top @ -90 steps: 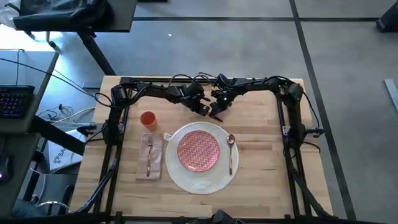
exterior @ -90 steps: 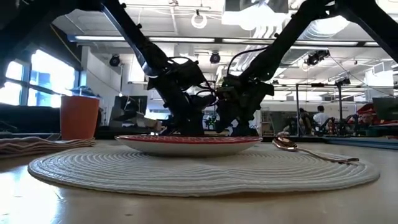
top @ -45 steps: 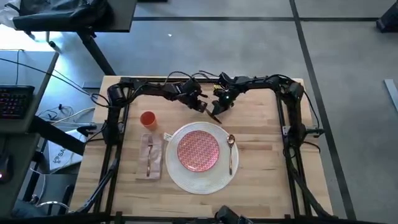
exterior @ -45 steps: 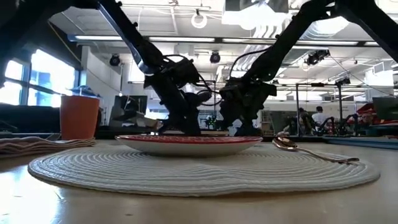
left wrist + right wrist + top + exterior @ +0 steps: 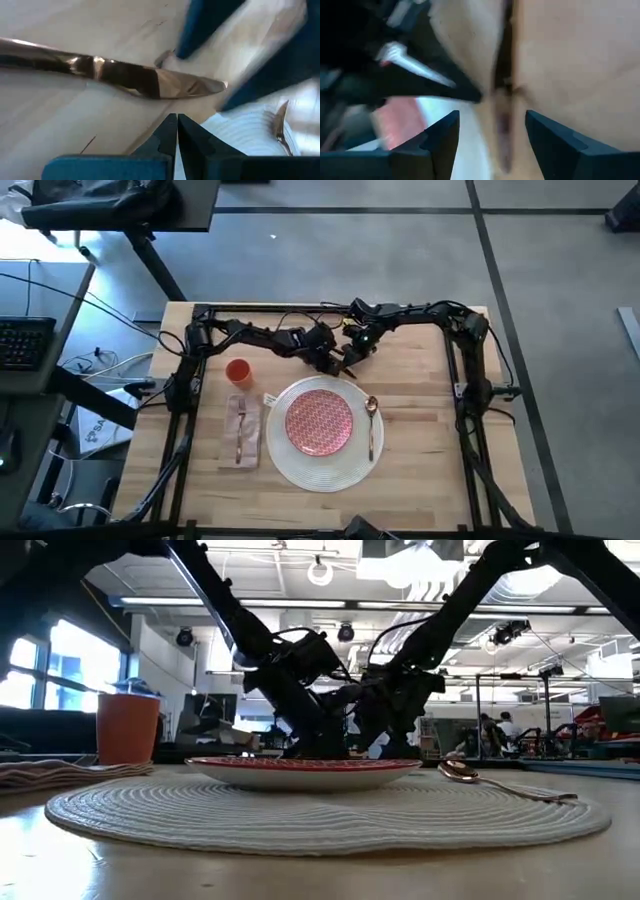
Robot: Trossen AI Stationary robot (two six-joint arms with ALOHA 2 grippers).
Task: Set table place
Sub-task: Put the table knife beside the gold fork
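Plate [image 5: 319, 421], spoon [image 5: 371, 425], fork [image 5: 240, 430] and cup [image 5: 237, 370] are set; the knife [image 5: 115, 72] lies behind the plate, unplaced; left gripper [image 5: 331, 359] jaws together, right gripper [image 5: 347, 363] jaws apart.

Grey floor [image 5: 380, 250] w/ dark tape lines [image 5: 350, 210] crossing it, all round the work area. Top left: dark desk [image 5: 120, 202] on an angled black leg [image 5: 155, 265]. Far left: black keyboard [image 5: 22, 342] on another dark surface; loose cables [image 5: 95, 360] trail beside it. Light box or sheet w/ dark print [image 5: 93, 432] on the floor lower left, text unreadable.

Low view, room behind: bright windows [image 5: 75, 660] at left, ceiling lamps [image 5: 320, 570] & ducting overhead. Far right bkgd: prob. a person in a white top [image 5: 503, 728], too small to be sure.
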